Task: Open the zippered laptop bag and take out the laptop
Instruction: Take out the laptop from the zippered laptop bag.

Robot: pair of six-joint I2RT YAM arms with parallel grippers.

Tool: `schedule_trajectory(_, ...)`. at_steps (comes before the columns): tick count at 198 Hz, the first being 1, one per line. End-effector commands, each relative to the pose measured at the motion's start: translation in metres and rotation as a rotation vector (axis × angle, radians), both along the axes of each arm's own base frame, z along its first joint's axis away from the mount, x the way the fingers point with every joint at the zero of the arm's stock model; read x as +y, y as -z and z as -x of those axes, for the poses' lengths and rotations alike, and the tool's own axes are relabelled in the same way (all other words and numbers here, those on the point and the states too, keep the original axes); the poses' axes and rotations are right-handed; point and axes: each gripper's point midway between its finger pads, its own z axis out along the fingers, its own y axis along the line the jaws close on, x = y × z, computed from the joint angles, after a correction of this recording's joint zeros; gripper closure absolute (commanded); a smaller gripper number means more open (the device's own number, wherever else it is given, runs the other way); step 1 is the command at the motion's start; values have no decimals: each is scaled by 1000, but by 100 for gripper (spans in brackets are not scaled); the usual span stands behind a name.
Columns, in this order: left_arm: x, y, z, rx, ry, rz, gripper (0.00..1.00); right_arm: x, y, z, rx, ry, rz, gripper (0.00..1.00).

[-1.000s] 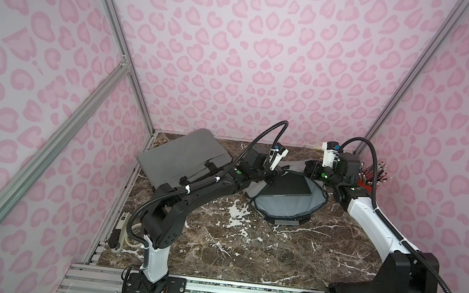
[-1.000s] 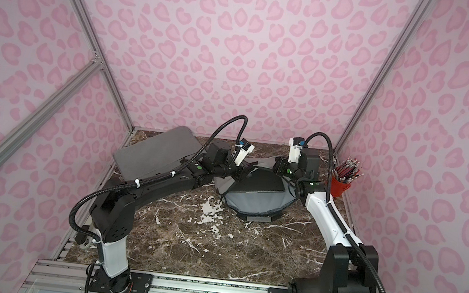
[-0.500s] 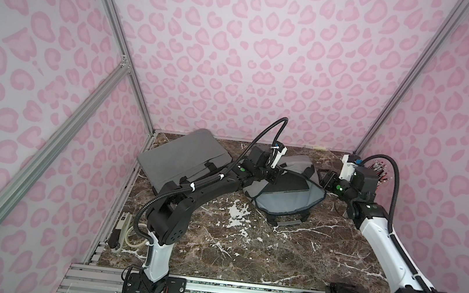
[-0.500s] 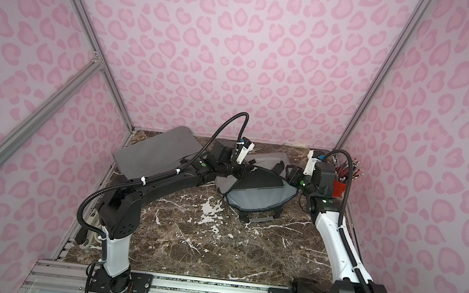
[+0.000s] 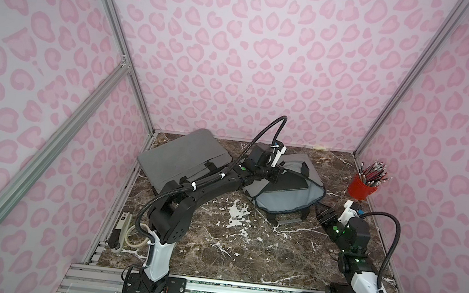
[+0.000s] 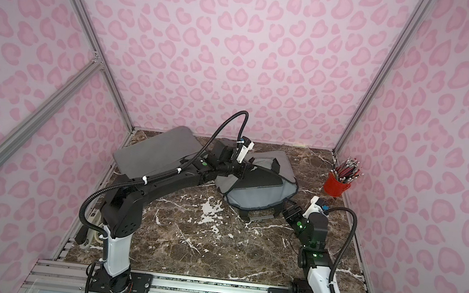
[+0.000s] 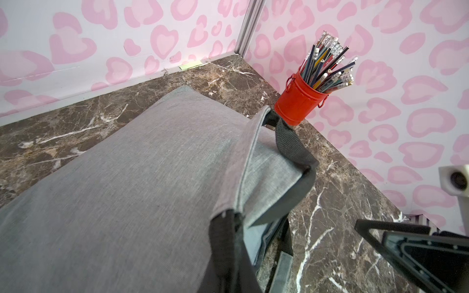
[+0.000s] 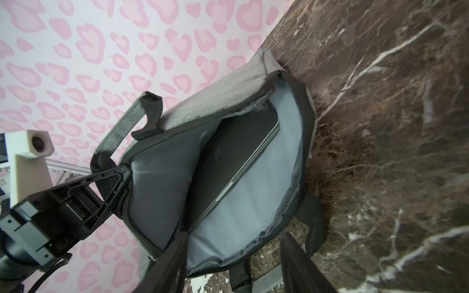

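Gaping laptop bag (image 5: 281, 200) mouth, bare tabletop (image 5: 245, 246) before it, pencil cup (image 5: 361, 189) farther right.

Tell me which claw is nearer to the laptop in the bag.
Left. The left claw is shut on the bag at its raised flap, right beside the laptop inside. The right claw stands open beside the bag's mouth, touching nothing.

Grey fabric laptop bag (image 5: 287, 202), black handles, unzipped, mouth gaping, pale lining showing, far centre; dark slim laptop (image 5: 289, 183), closed, inside, partly exposed.
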Motion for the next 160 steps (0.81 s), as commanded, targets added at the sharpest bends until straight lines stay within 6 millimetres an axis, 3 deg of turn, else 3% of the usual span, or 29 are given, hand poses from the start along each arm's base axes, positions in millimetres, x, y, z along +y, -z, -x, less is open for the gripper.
schedule_trajectory(1, -4, -30, -8, -46, -15, 74, 99, 2, -39, -10, -146, 8, -54, 40)
schedule_trajectory(36, -10, -52, -10, -49, -16, 133, 99, 10, -31, -25, -129, -23, -73, 40)
schedule_trajectory(65, -13, -63, -11, -52, -9, 163, 99, 39, -22, -45, -83, -137, -61, 43)
schedule_trajectory(98, -13, -62, -11, -46, -11, 162, 99, 63, -17, -69, -71, -200, -72, 46)
schedule_trajectory(123, -13, -65, -12, -54, -15, 168, 99, 70, -5, -85, -25, -196, -89, 50)
schedule_trajectory(160, -14, -67, -13, -58, -16, 171, 99, 70, 22, -89, 83, -152, -89, 49)
